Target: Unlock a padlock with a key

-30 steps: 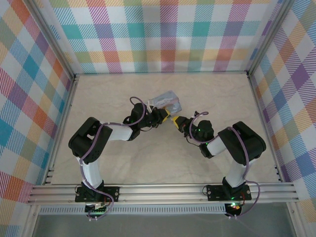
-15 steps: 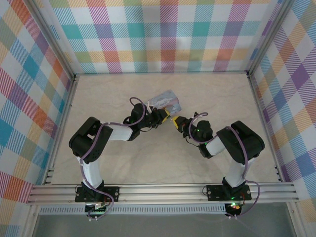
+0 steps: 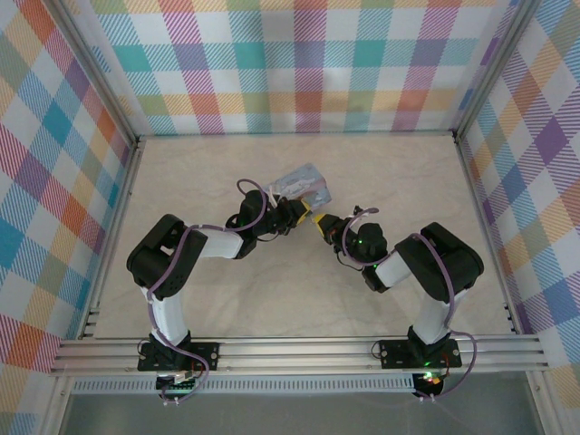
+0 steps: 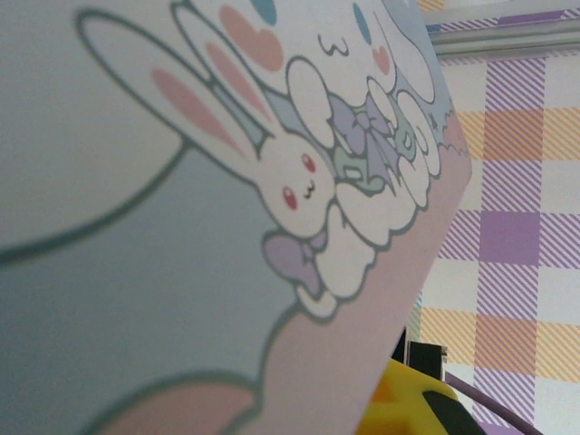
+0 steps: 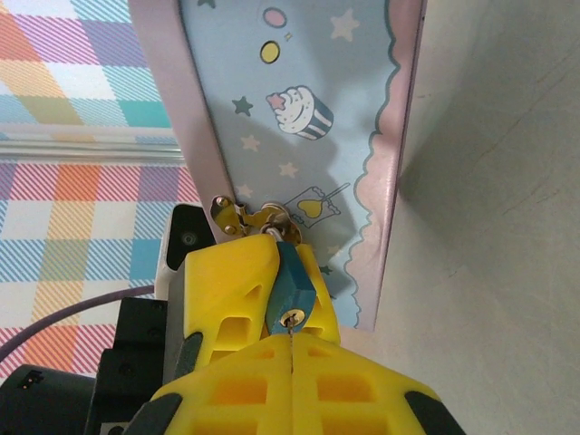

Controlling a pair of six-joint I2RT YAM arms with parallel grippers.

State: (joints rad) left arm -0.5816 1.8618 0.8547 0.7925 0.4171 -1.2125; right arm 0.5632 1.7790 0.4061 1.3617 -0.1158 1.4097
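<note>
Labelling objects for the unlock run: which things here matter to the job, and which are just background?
In the job: padlock, gripped by the left tool; key at its keyhole, pinched in the right tool; pastel-blue box, whose clasp carries the padlock.
Just around: table; plaid walls; purple cable.

**What We Cannot Make Out**

In the right wrist view the right gripper's point(image 5: 292, 349) pressed-together fingers swallow the key point(image 5: 291, 333); we see just a sliver at the padlock's point(image 5: 292, 288) keyhole. The left gripper's point(image 5: 288, 267) fingers cover the padlock's sides. The box point(image 5: 299, 118) runs off the top edge. In the left wrist view it blurs close up, and a yellow finger point(image 4: 408, 410) is cut by the bottom edge. From above, padlock and key are too small to tell.
</note>
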